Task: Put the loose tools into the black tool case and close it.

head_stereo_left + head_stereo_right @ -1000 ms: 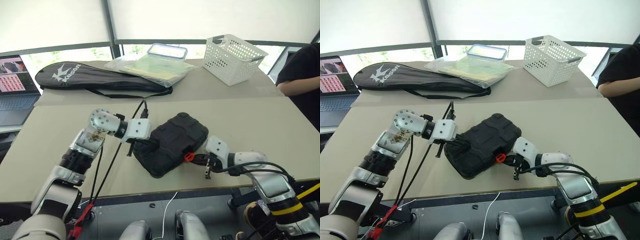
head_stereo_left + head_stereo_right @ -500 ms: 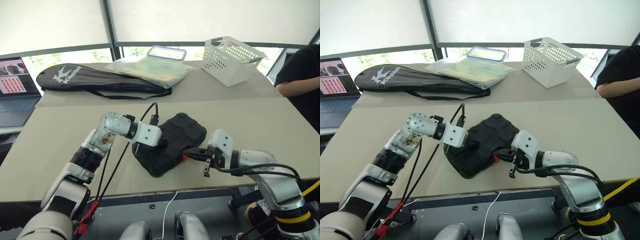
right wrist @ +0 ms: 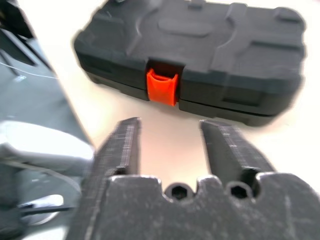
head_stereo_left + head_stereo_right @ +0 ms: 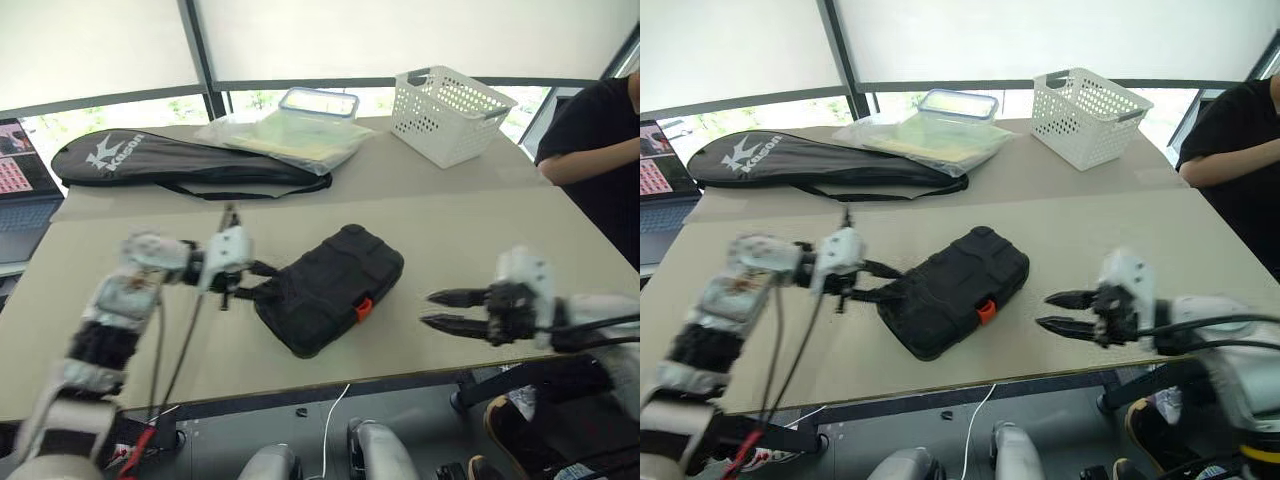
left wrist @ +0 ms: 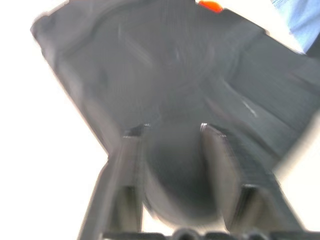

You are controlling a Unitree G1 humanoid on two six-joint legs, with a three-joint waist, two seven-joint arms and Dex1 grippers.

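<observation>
Bright window backlight; arms motion-blurred, wrist views perhaps overexposed.

One black tool case (image 4: 330,290), one white basket (image 4: 448,114), one racket bag (image 4: 180,165), perhaps one lidded container (image 4: 318,103)

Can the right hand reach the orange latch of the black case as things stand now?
Probably yes. The right hand is open and points toward the orange latch on the closed black case, with only bare table between them.
</observation>
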